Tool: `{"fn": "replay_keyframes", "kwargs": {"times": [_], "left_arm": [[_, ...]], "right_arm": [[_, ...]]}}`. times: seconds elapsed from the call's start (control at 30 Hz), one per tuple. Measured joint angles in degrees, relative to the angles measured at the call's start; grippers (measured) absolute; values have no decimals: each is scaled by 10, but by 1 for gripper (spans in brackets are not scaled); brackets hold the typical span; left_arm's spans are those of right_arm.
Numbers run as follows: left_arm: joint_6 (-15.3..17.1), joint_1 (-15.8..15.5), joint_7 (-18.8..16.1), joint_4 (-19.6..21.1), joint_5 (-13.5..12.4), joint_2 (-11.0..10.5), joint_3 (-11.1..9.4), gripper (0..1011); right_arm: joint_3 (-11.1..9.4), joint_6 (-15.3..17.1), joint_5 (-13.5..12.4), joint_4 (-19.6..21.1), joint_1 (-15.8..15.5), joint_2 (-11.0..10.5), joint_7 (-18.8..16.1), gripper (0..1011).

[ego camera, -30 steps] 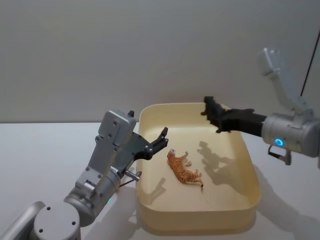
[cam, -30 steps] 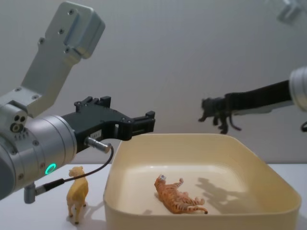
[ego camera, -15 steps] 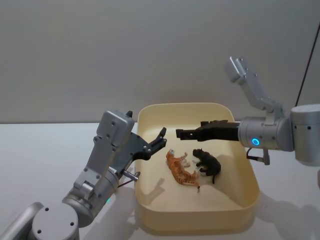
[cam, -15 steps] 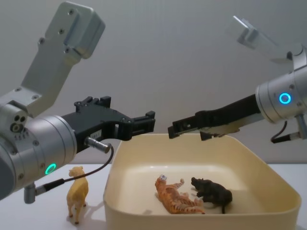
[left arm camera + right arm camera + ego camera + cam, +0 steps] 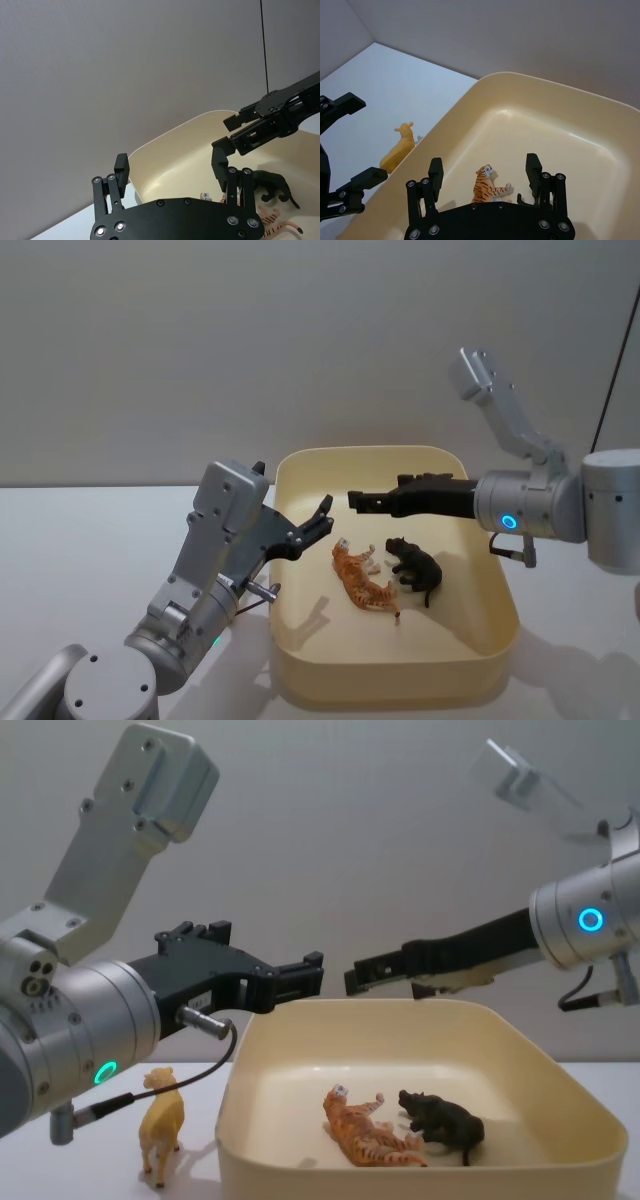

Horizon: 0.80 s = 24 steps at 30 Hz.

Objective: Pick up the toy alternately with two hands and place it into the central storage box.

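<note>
While its two black fingers stand wide apart with nothing between them, the right gripper hangs at the centre of the head view. It is over the cream box, just above and behind the toys lying inside. From the fingers a black body runs rightward to a thick silver arm with a blue ring light near the right edge of the frame.

Beneath it, on the box floor at mid-frame, an orange tiger lies on its side. A black animal lies close to its right; whether the two touch cannot be told.

The left gripper, its fingers likewise spread and empty, hovers over the box's left rim, a little left of centre in the head view. Its silver arm slopes down to the lower left corner.

At the lower left of the chest view a yellow animal stands upright on the white worktop. It is just outside the box's left wall, below the left arm.
</note>
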<state>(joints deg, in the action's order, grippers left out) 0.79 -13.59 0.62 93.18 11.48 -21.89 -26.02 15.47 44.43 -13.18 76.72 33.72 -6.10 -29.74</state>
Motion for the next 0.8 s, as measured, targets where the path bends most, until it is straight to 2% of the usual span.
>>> {"fn": "replay_keyframes", "kwargs": {"times": [0.3,0.53,0.8], "left_arm": [[0,0,0,0,0,0,0,1001],[0,0,0,0,0,0,0,1001],[0,0,0,0,0,0,0,1001]], "right_arm": [[-5,-39,-4,24,-12,-8,16,1003],[-14,-68,-3,51,-27,-19,48,1003],[-26,-80,0,77,-43,-34,88,1003]]}}
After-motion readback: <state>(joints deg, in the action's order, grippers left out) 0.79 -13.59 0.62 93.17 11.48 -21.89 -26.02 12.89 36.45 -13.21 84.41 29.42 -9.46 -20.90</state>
